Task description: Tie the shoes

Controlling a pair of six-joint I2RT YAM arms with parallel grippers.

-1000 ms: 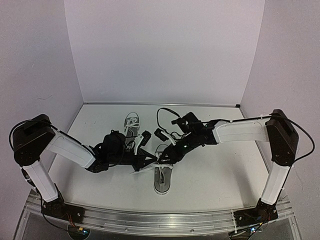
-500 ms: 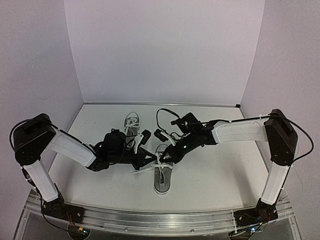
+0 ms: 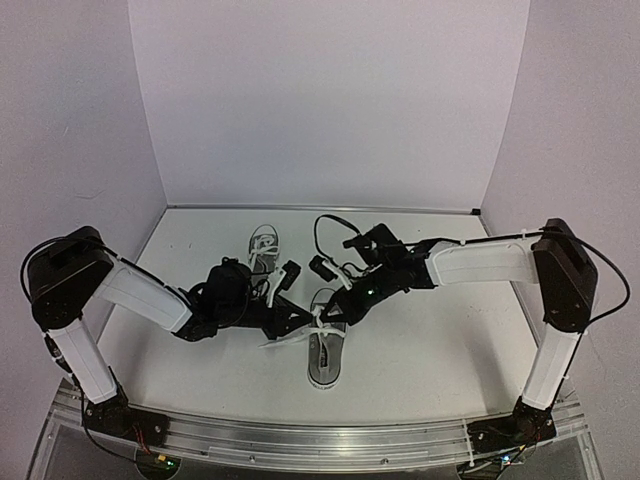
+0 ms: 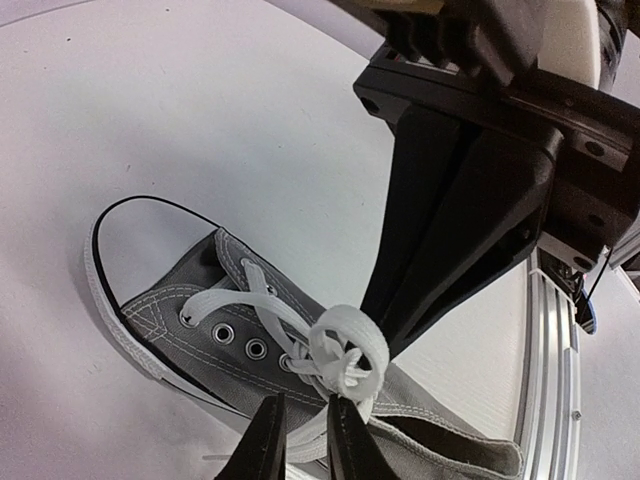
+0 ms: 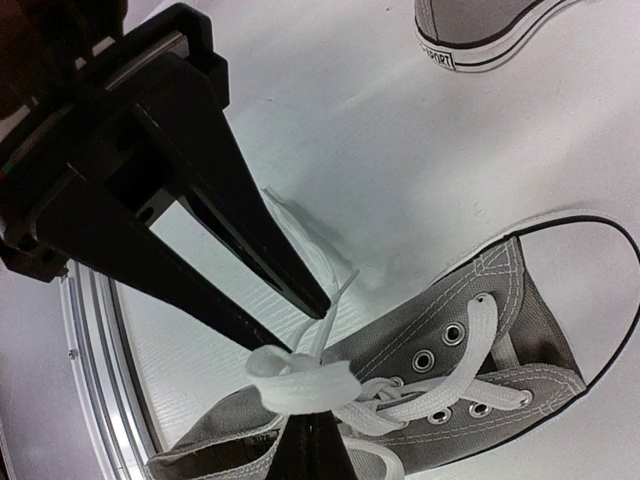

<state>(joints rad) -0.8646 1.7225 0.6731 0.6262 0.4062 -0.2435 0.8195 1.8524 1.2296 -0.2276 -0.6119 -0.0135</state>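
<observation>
Right gripper (image 4: 383, 338) is pinched closed on the lace loop (image 4: 350, 345) of the near shoe (image 3: 325, 355), middle of the table (image 3: 430, 350); other shoe (image 3: 263, 243) sits further back, to the left. Left gripper (image 4: 305, 435) is cracked apart around a lower lace strand (image 4: 310, 445), can't tell if it has any bite. Risk: knot looks loose, so if right pulls with left not holding, the loop slides through and the bow undoes, or the shoe just drags.
</observation>
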